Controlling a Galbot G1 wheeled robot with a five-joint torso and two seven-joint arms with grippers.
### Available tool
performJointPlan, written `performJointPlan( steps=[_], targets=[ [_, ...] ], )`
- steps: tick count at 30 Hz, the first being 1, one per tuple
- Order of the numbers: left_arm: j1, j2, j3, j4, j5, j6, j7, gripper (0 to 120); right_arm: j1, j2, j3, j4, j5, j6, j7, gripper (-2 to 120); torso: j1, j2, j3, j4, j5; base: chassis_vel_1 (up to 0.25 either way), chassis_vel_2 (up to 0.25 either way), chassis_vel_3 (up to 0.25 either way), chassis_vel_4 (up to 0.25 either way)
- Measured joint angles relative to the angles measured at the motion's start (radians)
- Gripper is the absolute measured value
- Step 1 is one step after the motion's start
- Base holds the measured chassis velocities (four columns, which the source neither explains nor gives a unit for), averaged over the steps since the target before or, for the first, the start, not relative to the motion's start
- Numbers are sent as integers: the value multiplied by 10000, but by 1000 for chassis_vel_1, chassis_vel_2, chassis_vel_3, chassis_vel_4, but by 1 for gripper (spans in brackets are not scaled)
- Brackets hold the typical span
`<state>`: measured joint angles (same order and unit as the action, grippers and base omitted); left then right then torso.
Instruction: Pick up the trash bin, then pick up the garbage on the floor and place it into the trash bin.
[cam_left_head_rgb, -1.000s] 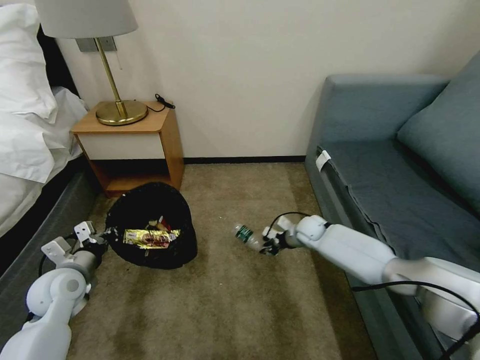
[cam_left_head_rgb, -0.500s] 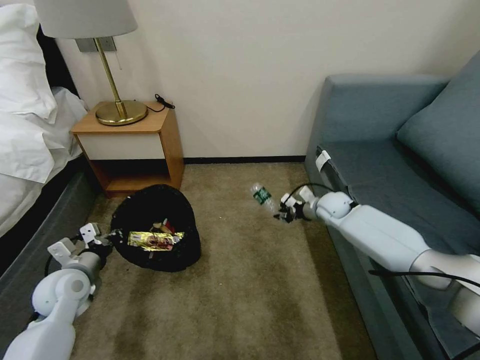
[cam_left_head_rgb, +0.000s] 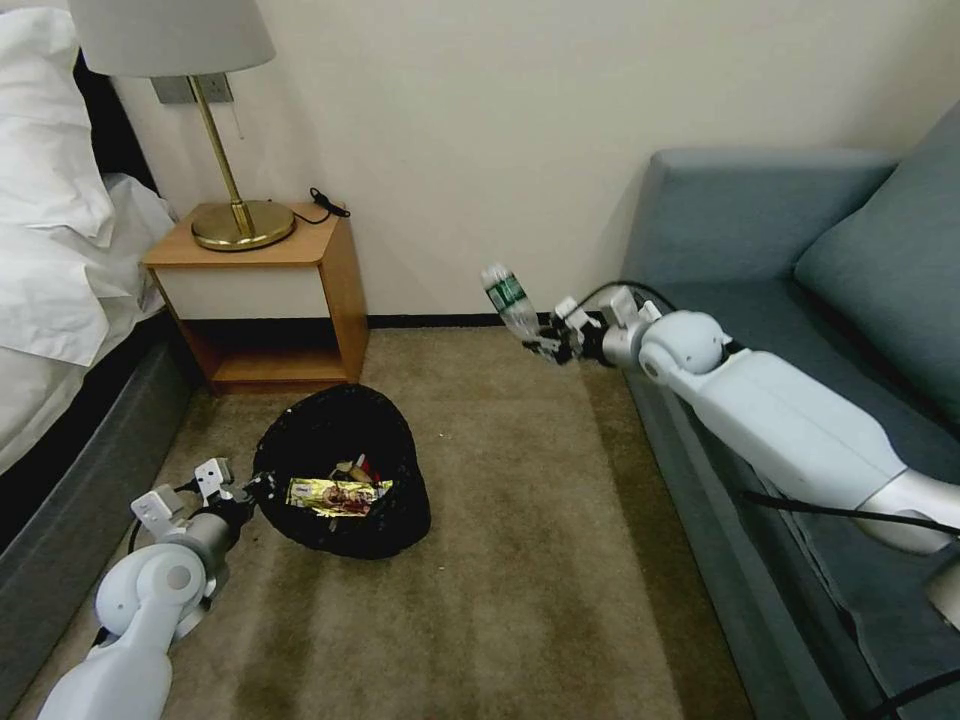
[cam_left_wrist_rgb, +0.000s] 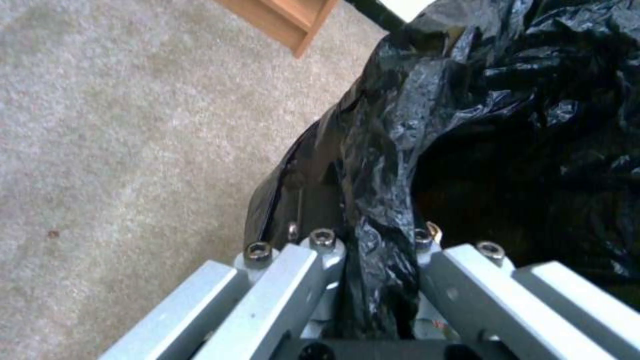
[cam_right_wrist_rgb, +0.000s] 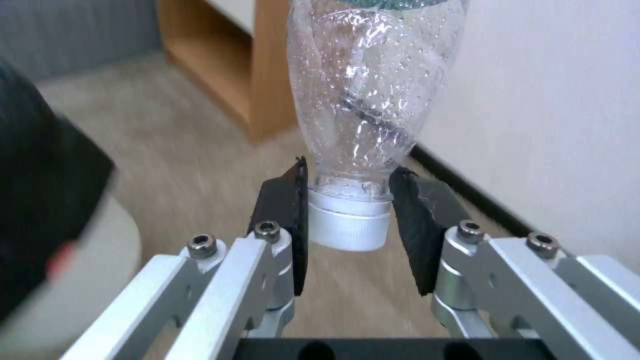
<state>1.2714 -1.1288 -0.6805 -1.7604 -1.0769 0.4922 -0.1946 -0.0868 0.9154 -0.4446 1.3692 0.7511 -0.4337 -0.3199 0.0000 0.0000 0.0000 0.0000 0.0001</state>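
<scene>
The trash bin (cam_left_head_rgb: 345, 470), lined with a crinkly black bag (cam_left_wrist_rgb: 480, 125), tilts above the carpet at lower left. My left gripper (cam_left_head_rgb: 250, 490) is shut on the bin's bag-covered rim (cam_left_wrist_rgb: 373, 270). Inside the bin lie a gold-yellow wrapper (cam_left_head_rgb: 335, 494) and a bit of red packet (cam_left_head_rgb: 362, 470). My right gripper (cam_left_head_rgb: 545, 345) is raised in front of the wall, above and to the right of the bin. It is shut on the white-capped neck of a small clear bottle (cam_left_head_rgb: 508, 296) (cam_right_wrist_rgb: 370, 100) with a green label, bottom pointing up.
A wooden nightstand (cam_left_head_rgb: 265, 290) with a brass lamp (cam_left_head_rgb: 235, 215) stands against the wall behind the bin. A bed with white linen (cam_left_head_rgb: 60, 250) runs along the left. A blue-grey sofa (cam_left_head_rgb: 790, 330) borders the right side. Beige carpet (cam_left_head_rgb: 500, 580) lies open in the middle.
My right gripper has lifted the bottle from near the floor up and back toward the wall. My left gripper and the bin have shifted to the right and nearer.
</scene>
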Motion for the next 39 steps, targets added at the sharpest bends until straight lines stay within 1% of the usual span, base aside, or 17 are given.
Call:
performJointPlan(
  steps=[2,3,4,5,6,8,10,11,12,14,15,17,25,28,33,39],
  targets=[
    [-5,-72,137,78,0,18,-3,3,65,-54,181,699,399,-3,297,26,0,0,0,0,-2,0,0,0,0],
    [-5,-72,137,78,0,18,-3,3,65,-54,181,699,399,-3,297,26,0,0,0,0,-2,0,0,0,0],
    [-37,-124,209,134,17,27,-8,3,66,-70,214,1135,536,-4,403,26,0,0,0,0,-1,0,0,0,0],
    [-37,-124,209,134,17,27,-8,3,66,-70,214,1135,536,-4,403,26,0,0,0,0,-1,0,0,0,0],
    [-75,-167,259,152,36,46,-22,3,58,-90,243,1623,607,2,515,26,0,-1,0,0,-2,0,0,0,0],
    [-87,-186,275,152,48,51,-23,3,34,-91,275,1877,627,2,541,26,0,-1,0,0,-2,0,0,0,0],
    [-96,-213,285,84,53,75,-36,3,-133,-88,372,2727,790,5,687,26,0,0,0,0,-4,0,0,0,0],
    [-96,-213,285,84,53,75,-36,3,-133,-88,372,2727,790,5,687,26,0,0,0,0,-4,0,0,0,0],
    [-96,-218,283,29,40,87,-42,3,-274,-82,372,3226,874,55,762,26,0,-1,0,0,-1,0,0,0,0],
    [-94,-232,281,-30,15,99,-44,3,-419,-82,263,3776,893,192,794,26,0,0,0,0,-2,0,0,0,0],
    [-94,-232,281,-30,15,99,-44,3,-419,-82,263,3776,893,192,794,26,0,0,0,0,-2,0,0,0,0],
    [-76,-251,280,-95,-13,119,-52,3,-570,-64,62,4333,932,285,836,26,0,0,0,0,-2,0,0,0,0],
    [32,-275,241,-312,-105,172,-75,3,-734,88,-323,4843,971,304,930,26,0,0,0,0,-3,0,0,0,0],
    [316,-308,302,-783,-128,213,-116,3,-1286,334,-460,4913,719,328,1021,26,0,0,0,1,-1,0,0,0,0],
    [381,-365,305,-987,-196,227,-192,3,-1765,366,-648,4936,411,420,986,26,0,0,0,-1,-1,0,0,0,0],
    [416,-390,263,-1150,-336,272,-299,3,-2559,661,-1201,4902,-265,502,907,26,0,0,0,1,-1,0,0,0,0]
  ],
)
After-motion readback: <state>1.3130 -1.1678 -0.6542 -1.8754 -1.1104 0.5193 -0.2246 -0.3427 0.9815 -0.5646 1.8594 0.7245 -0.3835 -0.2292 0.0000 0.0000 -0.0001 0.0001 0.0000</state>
